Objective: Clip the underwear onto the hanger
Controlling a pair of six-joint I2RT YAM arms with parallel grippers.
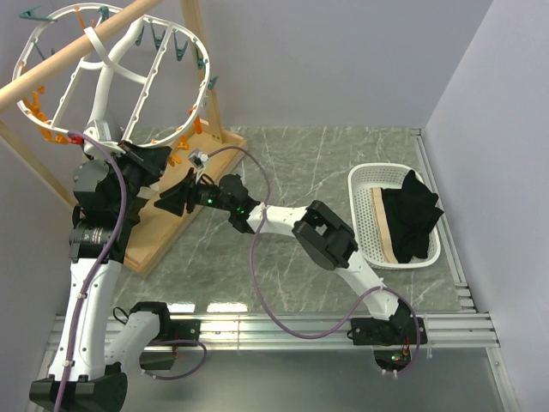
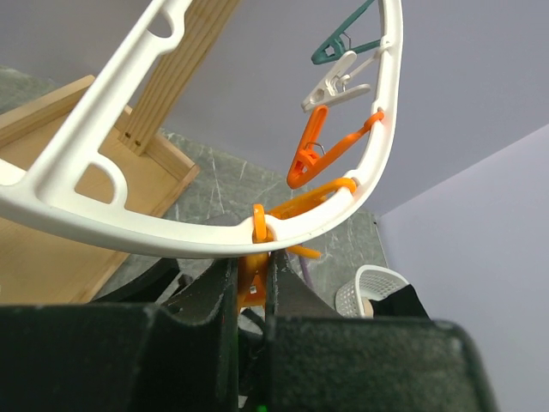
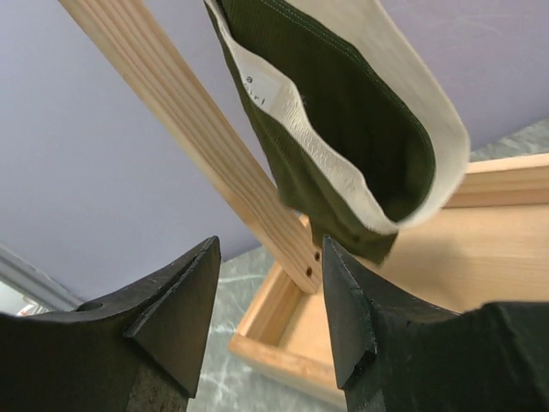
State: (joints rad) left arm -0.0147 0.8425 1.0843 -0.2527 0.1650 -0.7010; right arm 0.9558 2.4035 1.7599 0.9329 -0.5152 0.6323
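Looking at your left gripper (image 2: 253,263) first: its jaws are pinched tight on an orange clothespin (image 2: 251,287) that dangles from the lower rim of the hanger (image 2: 77,219). That white frame hangs off the wooden pole (image 1: 77,53) of the stand, up over the table's (image 1: 300,163) far-left corner.

Your right gripper (image 3: 268,279) is stretched across from the near-right side, and its jaws stand well apart with nothing between them.

The underwear (image 3: 343,129) is right in front of it in the wrist view. It's an olive-green piece with the pale lining turned out, hanging down over the stand's wooden tray (image 1: 184,227). Its top runs out of that view, so you can't tell what's holding it up. Its bottom tip comes down just beside the inner edge of one finger (image 3: 343,300); I can't tell whether they touch. The stand's upright post (image 3: 197,146) slants across behind it.

Over by the table's right edge sits the white mesh basket (image 1: 367,236), with a black garment (image 1: 413,215) piled in it and a tan cloth (image 1: 383,227) lying flat along its left side. Both are well apart from the grippers.
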